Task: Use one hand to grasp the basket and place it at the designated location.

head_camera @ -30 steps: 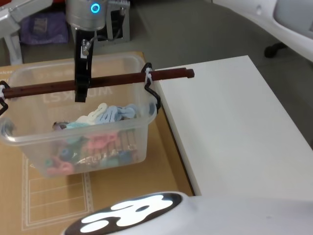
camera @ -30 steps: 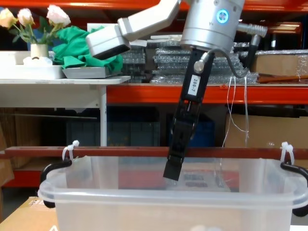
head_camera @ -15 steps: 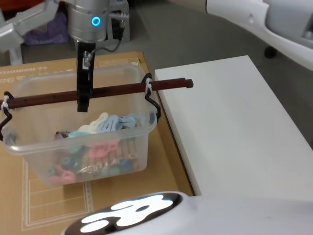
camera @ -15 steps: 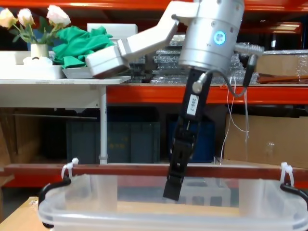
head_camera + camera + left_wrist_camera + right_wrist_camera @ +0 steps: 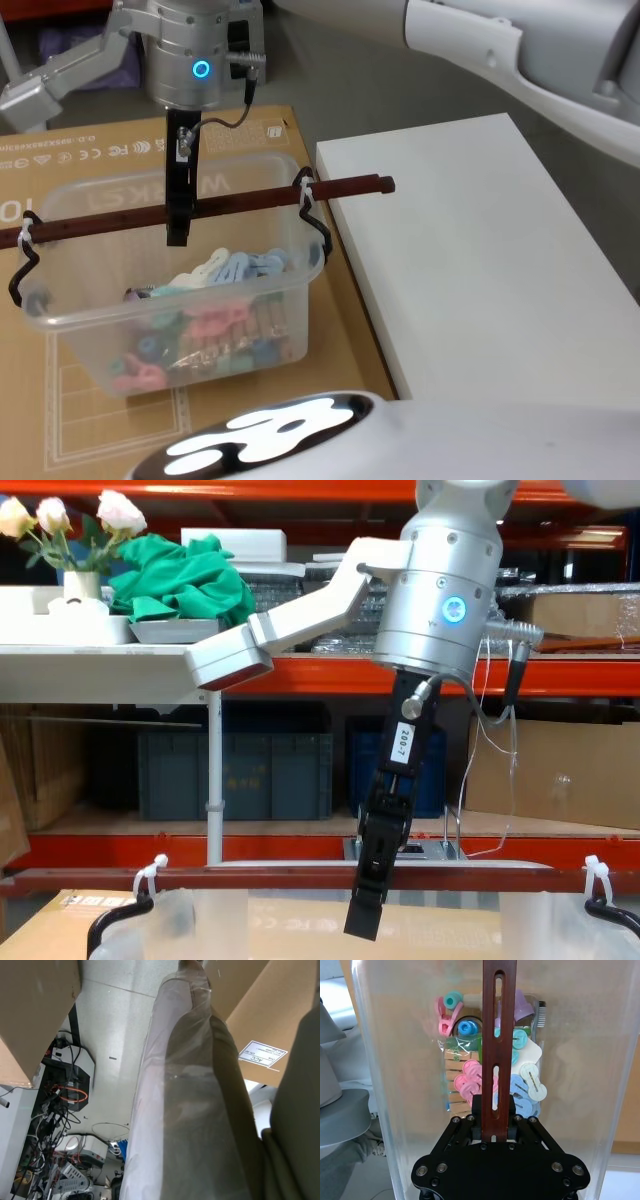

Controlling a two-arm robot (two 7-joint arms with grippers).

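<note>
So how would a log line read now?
right gripper | fingers shut on bar handle | basket holds clothes pegs, over cardboard

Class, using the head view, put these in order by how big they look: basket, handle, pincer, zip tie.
1. basket
2. handle, long but thin
3. right pincer, shut on the handle, shorter than it
4. zip tie, clearly smallest

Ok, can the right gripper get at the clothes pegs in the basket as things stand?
Probably not. The right gripper is shut on the bar handle, which crosses the basket above the pegs; it would have to let go first.
</note>
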